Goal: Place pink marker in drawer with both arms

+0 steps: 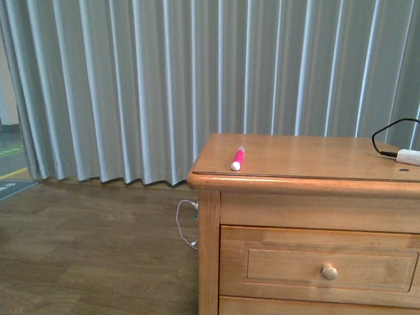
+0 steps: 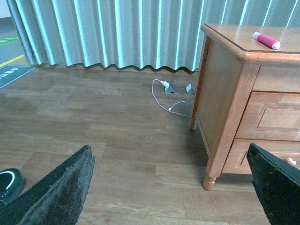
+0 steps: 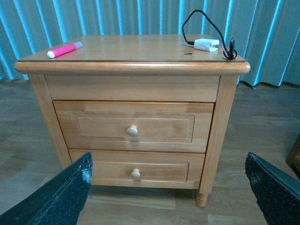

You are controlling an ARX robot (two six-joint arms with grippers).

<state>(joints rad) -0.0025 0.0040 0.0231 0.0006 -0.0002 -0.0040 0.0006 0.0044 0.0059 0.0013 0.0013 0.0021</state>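
Pink marker [image 1: 238, 159] lies on the nightstand [image 1: 295, 154] top near its left front corner, long axis roughly front-to-back, white end toward the robot. Your left claw [image 2: 168, 154]: spread wide, empty; marker well ahead of and above it, but I judge the right arm nearer. Your right claw [image 3: 168, 159]: wide, empty, facing the shut top drawer [image 3: 164, 129].

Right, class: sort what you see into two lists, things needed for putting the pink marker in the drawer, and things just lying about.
Job: pink marker on the cabinet top; drawer, shut; left pincer, open; right pincer, open.
Lying about: white plug with black cable; white cable on the floor; curtain.
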